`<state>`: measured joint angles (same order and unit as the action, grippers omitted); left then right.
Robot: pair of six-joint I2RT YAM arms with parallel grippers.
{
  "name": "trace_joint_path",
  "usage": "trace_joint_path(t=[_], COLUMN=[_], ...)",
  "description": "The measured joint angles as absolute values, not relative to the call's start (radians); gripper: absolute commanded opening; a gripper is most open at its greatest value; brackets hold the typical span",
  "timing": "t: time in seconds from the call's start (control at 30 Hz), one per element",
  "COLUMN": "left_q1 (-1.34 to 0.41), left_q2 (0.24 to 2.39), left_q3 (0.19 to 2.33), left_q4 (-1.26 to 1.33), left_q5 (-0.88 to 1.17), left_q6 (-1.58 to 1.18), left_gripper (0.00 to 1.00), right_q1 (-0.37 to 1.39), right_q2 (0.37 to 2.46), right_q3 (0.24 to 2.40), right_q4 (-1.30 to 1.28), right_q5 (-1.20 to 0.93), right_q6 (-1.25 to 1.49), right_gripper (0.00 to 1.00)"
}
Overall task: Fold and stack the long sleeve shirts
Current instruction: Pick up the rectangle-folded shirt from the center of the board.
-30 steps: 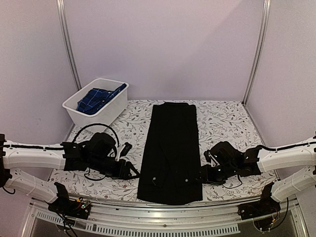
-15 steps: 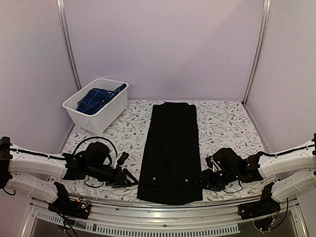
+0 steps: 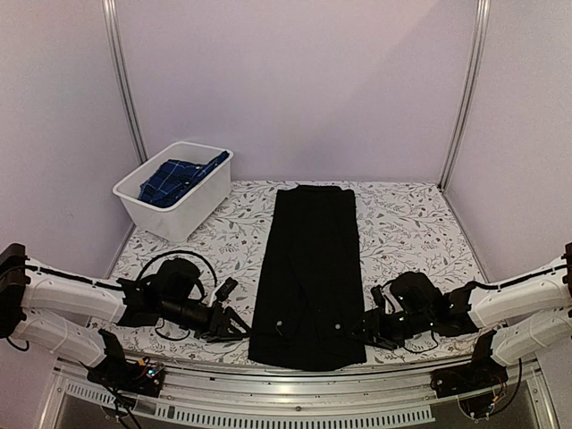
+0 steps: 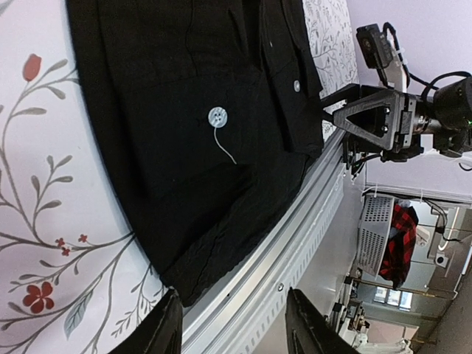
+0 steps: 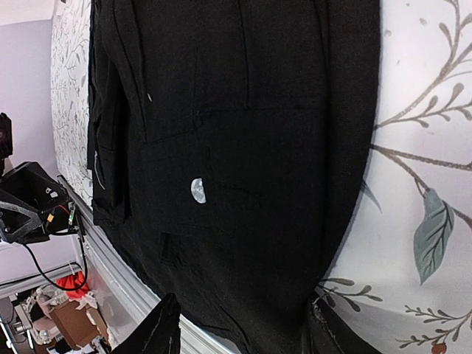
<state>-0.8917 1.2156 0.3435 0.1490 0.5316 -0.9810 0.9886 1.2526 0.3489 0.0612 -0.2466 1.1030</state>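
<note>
Black first: noting the black shirt (image 3: 308,268) lying flat down the middle of the table (image 3: 411,223), narrowed into a long strip, with its near end reaching the table's near edge. Logging the plaid shirt (image 3: 174,179) as sitting crumpled in the white tub (image 3: 183,213) at the far left, well apart from the strip. Placing the left tool (image 3: 234,320) low on the table just beside the strip's near-left corner, with fingers (image 4: 166,332) spread and holding nothing, only table edge and cloth corner showing ahead. Placing the right tool (image 3: 371,329) at the near-right corner, with fingers (image 5: 158,332) also spread, framing the hem edge and not pinching it. Judging the cloth as light, soft and limp, sagging wherever unsupported, not fragile, probably not sliding much on the printed table cover. Spotting pale buttons (image 4: 217,116) on flaps lying on top near this end, likely cuffs, one trailing a loose thread; treating those as hard bumps and keeping pads off them. Suggesting pinching all layers at both near corners together, low against the table, then carrying that end toward the far end evenly. Expecting layers slipping apart or the fold skewing if catching only the top layer or lifting one side ahead.
</note>
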Motion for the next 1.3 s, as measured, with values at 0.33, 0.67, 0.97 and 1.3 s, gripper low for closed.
trace_joint_path(t=[0.33, 0.67, 0.97, 1.3], left_q1=[-0.890, -0.800, -0.801, -0.813], left_q2=[1.251, 1.351, 1.470, 1.512], left_q3=[0.347, 0.419, 0.483, 0.514], left_q4=[0.152, 0.136, 0.123, 0.047], left_q5=[0.553, 0.561, 0.592, 0.535], left_q6=[-0.970, -0.910, -0.871, -0.857], left_gripper=[0.44, 0.43, 0.41, 0.42], right_q1=[0.987, 0.879, 0.865, 0.864], right_q2=[1.225, 1.234, 1.277, 1.299], right_q3=[0.323, 0.330, 0.347, 0.355], right_q4=[0.076, 0.061, 0.077, 0.096], right_q5=[-0.226, -0.213, -0.220, -0.223], right_q6=[1.137, 1.106, 1.068, 1.049], right_gripper=[0.53, 0.44, 0.38, 0.37])
